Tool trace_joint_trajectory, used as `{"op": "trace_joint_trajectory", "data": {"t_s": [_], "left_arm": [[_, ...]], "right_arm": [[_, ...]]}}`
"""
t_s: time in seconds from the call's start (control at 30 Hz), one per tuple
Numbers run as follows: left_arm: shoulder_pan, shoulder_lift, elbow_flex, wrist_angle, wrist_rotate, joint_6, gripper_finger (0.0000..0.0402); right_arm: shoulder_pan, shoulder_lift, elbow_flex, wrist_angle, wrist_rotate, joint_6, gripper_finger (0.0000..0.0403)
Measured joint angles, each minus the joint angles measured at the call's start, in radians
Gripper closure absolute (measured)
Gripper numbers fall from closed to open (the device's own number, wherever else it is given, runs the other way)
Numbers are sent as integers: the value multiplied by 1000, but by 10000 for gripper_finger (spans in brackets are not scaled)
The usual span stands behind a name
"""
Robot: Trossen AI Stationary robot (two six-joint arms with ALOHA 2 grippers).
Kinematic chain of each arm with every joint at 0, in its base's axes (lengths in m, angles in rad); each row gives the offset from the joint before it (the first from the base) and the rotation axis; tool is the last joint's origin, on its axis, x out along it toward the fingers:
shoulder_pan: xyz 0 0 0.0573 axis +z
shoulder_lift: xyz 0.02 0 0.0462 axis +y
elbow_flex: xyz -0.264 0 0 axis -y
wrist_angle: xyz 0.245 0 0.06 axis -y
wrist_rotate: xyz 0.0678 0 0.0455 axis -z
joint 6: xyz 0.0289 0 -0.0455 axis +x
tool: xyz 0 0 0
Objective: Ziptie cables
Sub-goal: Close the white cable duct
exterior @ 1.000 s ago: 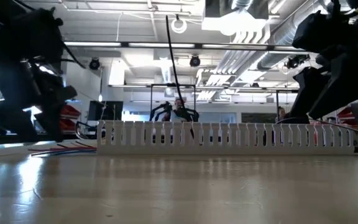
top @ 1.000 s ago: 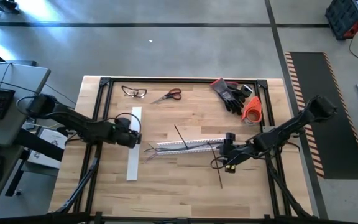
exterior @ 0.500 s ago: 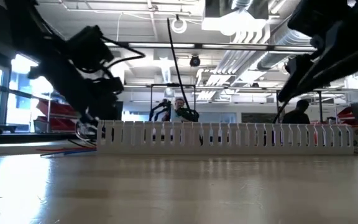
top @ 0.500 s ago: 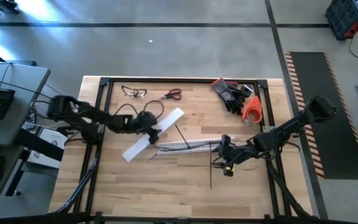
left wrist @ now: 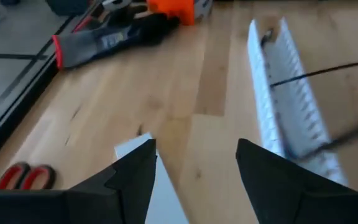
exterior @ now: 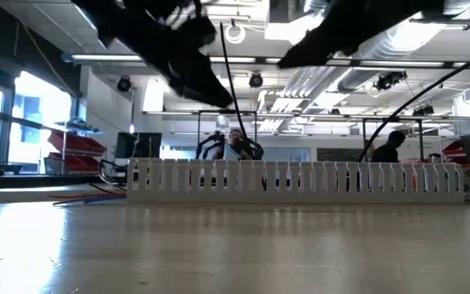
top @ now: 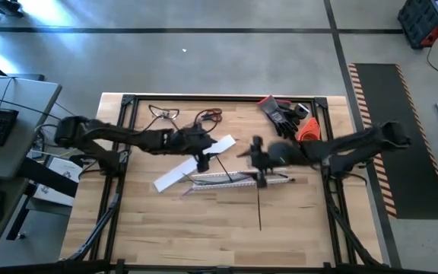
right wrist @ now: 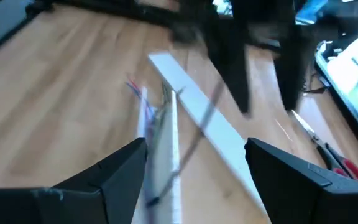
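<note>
Observing from high view: left pincer and right pincer both hang over mid worktop, near each other, above the white slotted channel.
High view, cables: the cables lie in and along the channel, loose ends spilling past its left end.
High view, zipties: one ziptie stands up out of the channel; another dark strip crosses its upper side.
High view, other items: flat white cover strip lies askew beside the left pincer; scissors, glasses, gloves and an orange tape roll sit along the far edge.
Low view: channel stands on the wood; reddish and blue wire ends trail out at its left. Both arms appear only as dark shapes overhead.
Left wrist view: fingers spread wide, nothing between them; channel ahead.
Right wrist view: fingers spread wide, empty; channel and cover strip ahead, blurred.
Step in hand (judgement): both pincers have risen away from the channel; zipties already set in it at the cables.
Next move (judgement): one pincer must take a ziptie, the other steady the wires, so the strip can loop round them.
</note>
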Motion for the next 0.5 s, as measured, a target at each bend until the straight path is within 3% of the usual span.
{"op": "trace_joint_trajectory", "data": {"t_s": [0.23,0.37,0.5], "left_arm": [[-185,-197,-132,-67,-221,-265,198],[-291,-258,-229,-70,-335,-411,198],[-354,-268,-275,-52,-422,-556,198]], "right_arm": [[-299,278,144,29,-373,-251,143],[-382,492,336,-60,-546,-378,143],[-410,664,522,-189,-634,-477,143]]}}
